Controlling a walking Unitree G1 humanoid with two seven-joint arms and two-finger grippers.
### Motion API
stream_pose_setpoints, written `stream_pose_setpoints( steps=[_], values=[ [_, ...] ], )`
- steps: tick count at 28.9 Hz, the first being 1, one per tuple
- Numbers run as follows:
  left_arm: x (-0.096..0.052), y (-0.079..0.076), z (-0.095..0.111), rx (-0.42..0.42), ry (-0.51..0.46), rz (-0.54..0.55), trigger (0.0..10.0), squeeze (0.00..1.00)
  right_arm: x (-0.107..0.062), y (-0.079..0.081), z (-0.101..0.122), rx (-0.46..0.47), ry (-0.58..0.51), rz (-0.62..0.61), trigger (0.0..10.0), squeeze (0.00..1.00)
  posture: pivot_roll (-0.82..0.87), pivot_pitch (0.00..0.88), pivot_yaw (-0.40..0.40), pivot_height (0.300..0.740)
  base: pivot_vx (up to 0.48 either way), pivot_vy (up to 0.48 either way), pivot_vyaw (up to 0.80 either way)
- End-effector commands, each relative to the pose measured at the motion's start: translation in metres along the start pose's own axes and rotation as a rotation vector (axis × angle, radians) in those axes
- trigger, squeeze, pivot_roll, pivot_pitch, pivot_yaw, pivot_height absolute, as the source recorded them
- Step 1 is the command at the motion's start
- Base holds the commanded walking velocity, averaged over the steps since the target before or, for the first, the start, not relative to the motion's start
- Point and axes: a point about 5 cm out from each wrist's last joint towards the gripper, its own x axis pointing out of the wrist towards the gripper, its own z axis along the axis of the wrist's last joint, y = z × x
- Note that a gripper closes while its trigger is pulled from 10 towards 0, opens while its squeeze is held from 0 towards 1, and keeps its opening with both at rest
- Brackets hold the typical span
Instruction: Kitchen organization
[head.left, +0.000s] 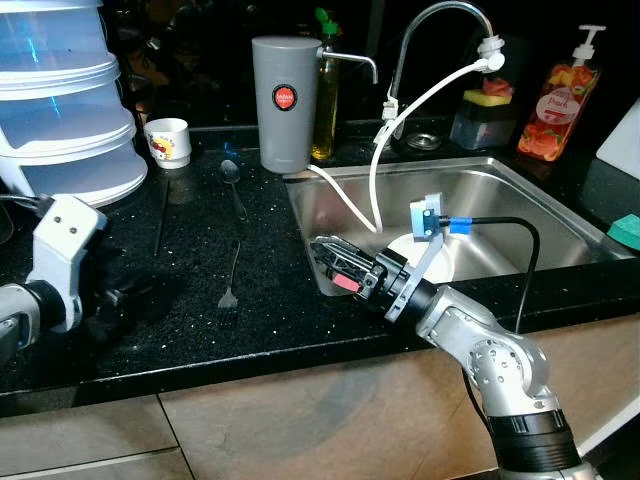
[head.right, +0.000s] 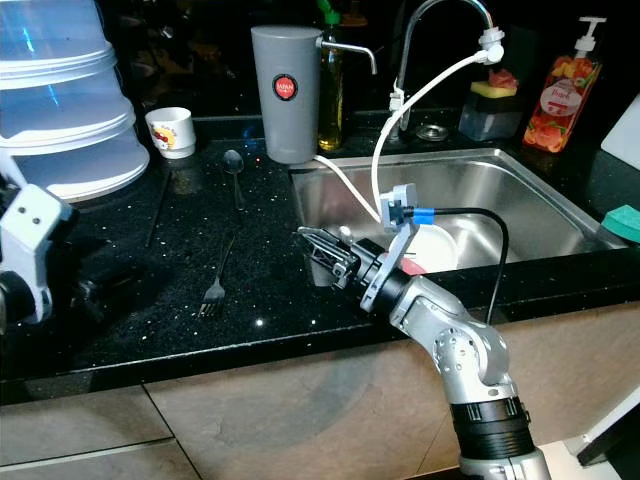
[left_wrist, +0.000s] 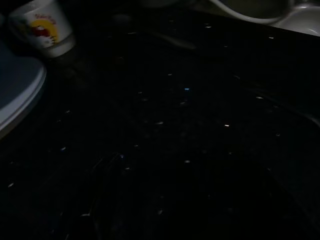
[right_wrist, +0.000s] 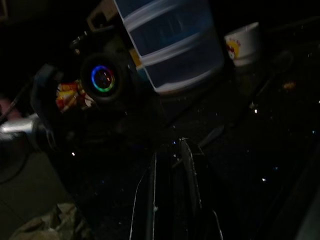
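Head view: right gripper (head.left: 325, 256) nearly closed, empty, over sink edge; fork (head.left: 230, 284) just leftward, lengthwise front-to-back, nearer than left gripper (head.left: 120, 296).

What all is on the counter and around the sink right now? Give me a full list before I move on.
Countertop: one, black speckled, under everything.
Sink: one, steel, right half.
Plates: two, one white and one pink, inside the sink.
Faucet: one, chrome, behind the sink, white hose hanging from it.
Dispenser: one, grey with red badge, at the sink's back left corner.
Bottle: one, yellowish oil, behind the dispenser.
Soap bottle: one, orange-red pump, back right.
Sponge: one, yellow, in a holder by the faucet.
Cup: one, white, printed, back left.
Spoon: one, metal, left of the sink.
Fork: one, metal, nearer than the spoon.
Containers: stacked, translucent white, far left.
Left gripper: low over the counter, left.
Right gripper: at the sink's front left corner.
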Motion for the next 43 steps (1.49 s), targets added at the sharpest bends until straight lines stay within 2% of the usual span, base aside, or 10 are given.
stream_pose_setpoints(
  steps=[1, 11, 12, 13, 27, 29, 38, 39, 41, 43],
  values=[
    [0.004, -0.005, 0.003, -0.027, -0.024, -0.013, 10.0, 0.0, 0.0, 0.001, -0.002, -0.005, 0.026, -0.009, 10.0, 0.0, 0.08, 0.055, -0.004, 0.74, 0.0, 0.0, 0.0],
    [0.039, -0.012, 0.01, -0.081, -0.038, 0.121, 10.0, 0.0, 0.017, 0.008, -0.008, -0.081, 0.094, -0.027, 10.0, 0.0, 0.06, 0.051, -0.001, 0.74, 0.0, 0.0, 0.0],
    [0.043, -0.013, 0.011, -0.109, -0.044, 0.123, 10.0, 0.0, 0.021, 0.006, -0.011, -0.084, 0.103, -0.049, 10.0, 0.8, 0.06, 0.051, -0.001, 0.74, 0.0, 0.0, 0.0],
    [0.047, -0.016, 0.013, -0.136, -0.046, 0.12, 10.0, 0.0, 0.026, 0.004, -0.014, -0.092, 0.116, -0.067, 10.0, 1.0, 0.06, 0.049, -0.003, 0.74, 0.0, 0.0, 0.0],
    [0.055, -0.001, 0.011, -0.065, 0.008, 0.264, 10.0, 0.0, 0.076, 0.03, -0.044, -0.188, 0.305, 0.054, 10.0, 0.98, 0.04, 0.042, -0.004, 0.74, 0.0, 0.0, 0.0],
    [0.053, 0.004, 0.01, -0.027, 0.03, 0.296, 10.0, 0.0, 0.088, 0.033, -0.053, -0.248, 0.349, 0.055, 10.0, 0.0, 0.05, 0.04, -0.008, 0.74, 0.0, 0.0, 0.0],
    [0.052, 0.006, 0.01, -0.008, 0.034, 0.306, 10.0, 0.0, 0.107, 0.041, -0.065, -0.259, 0.383, 0.05, 10.0, 0.0, 0.05, 0.042, -0.016, 0.74, 0.0, 0.0, 0.0],
    [0.053, 0.003, 0.011, -0.001, 0.024, 0.281, 10.0, 0.0, 0.109, 0.041, -0.067, -0.241, 0.381, 0.042, 10.0, 0.89, 0.05, 0.045, -0.019, 0.74, 0.0, 0.0, 0.0],
    [0.054, 0.001, 0.012, 0.01, 0.014, 0.26, 10.0, 0.0, 0.111, 0.041, -0.068, -0.24, 0.384, 0.034, 10.0, 0.89, 0.05, 0.047, -0.021, 0.74, 0.0, 0.0, 0.0],
    [0.055, 0.001, 0.013, 0.033, 0.013, 0.254, 10.0, 0.0, 0.115, 0.04, -0.068, -0.233, 0.383, 0.008, 10.0, 1.0, 0.05, 0.052, -0.023, 0.74, 0.0, 0.0, 0.0]
  ],
)
